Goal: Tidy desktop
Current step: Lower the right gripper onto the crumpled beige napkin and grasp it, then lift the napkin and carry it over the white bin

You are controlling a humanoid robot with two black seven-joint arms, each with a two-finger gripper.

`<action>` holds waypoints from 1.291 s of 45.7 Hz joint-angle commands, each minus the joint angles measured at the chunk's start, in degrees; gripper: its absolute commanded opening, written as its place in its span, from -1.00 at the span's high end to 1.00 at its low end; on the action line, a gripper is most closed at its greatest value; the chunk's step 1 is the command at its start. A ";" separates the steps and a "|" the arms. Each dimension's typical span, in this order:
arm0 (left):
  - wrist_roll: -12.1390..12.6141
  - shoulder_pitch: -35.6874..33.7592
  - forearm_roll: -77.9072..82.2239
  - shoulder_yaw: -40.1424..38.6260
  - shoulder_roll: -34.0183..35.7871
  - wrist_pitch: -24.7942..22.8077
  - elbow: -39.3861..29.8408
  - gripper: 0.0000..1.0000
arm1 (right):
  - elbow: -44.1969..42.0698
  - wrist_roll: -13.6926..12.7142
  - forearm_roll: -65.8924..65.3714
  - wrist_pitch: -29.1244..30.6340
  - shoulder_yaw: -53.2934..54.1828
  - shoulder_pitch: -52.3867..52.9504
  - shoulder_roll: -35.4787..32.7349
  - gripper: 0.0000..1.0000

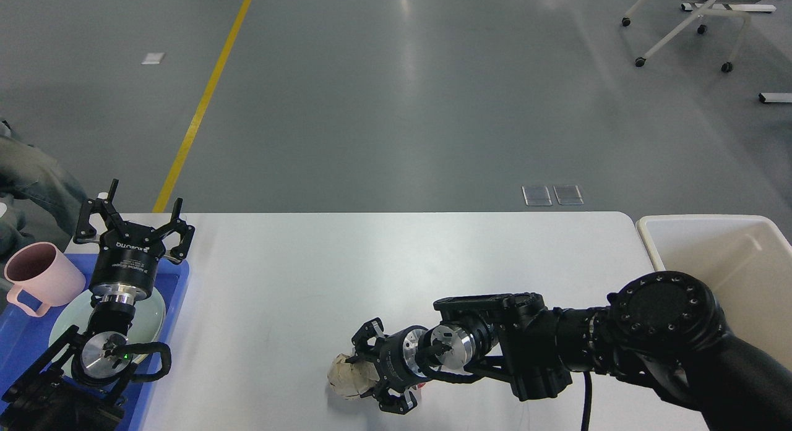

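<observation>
White desk (396,264) is lying mostly bare; right hand (365,374) is clamping crumpled paper (346,375), left hand (137,217) spread apart. Lifting should stay vertical, toward the bin (711,233).

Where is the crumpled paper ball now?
In the head view, the crumpled paper ball lies on the desktop near its front edge, slightly left of centre, between the fingers of the right pincer.

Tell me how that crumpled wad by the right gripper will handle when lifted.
The crumpled wad looks like balled paper, so probably light and easily squashed. Its wrinkled, uneven surface suggests it should not slip between the right gripper fingers. Its lumpy shape would likely keep it from rolling far across the desktop.
</observation>
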 commanded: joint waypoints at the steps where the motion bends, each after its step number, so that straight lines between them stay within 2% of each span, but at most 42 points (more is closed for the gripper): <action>1: 0.00 0.00 0.00 0.00 -0.01 0.00 0.00 -0.93 | 0.35 0.00 0.73 0.62 0.00 0.64 0.33 1.00; 15: 0.00 0.00 0.00 0.00 -0.01 0.00 0.00 -0.93 | 4.56 -0.27 0.73 1.67 0.17 4.76 0.15 1.00; 23: 0.00 0.00 0.00 0.00 0.00 0.00 0.00 -0.93 | 8.34 -0.44 3.37 11.24 0.00 11.17 -2.13 1.00; 33: 0.00 0.00 0.00 0.00 0.08 0.00 0.00 -0.93 | 19.14 -0.44 5.13 17.66 -4.65 26.98 -10.74 1.00; 37: 0.00 0.00 0.00 0.00 0.00 0.00 0.00 -0.93 | 22.49 -0.35 4.95 23.27 -10.62 35.33 -13.73 1.00; 44: 0.00 0.00 0.00 0.00 -0.01 0.00 0.00 -0.93 | 24.95 -0.27 3.20 37.51 -23.63 50.27 -15.32 1.00; 47: 0.00 0.00 0.00 0.00 0.08 0.00 0.00 -0.93 | 27.15 -0.44 -1.53 40.77 -26.98 55.29 -16.54 1.00; 54: 0.00 0.00 0.00 0.00 0.08 0.00 0.00 -0.93 | 35.85 -0.62 -20.43 40.52 -30.32 66.36 -20.50 1.00; 59: 0.00 0.00 0.00 0.00 -0.01 0.00 0.00 -0.93 | 38.67 -0.62 -23.00 40.17 -34.80 72.87 -22.70 1.00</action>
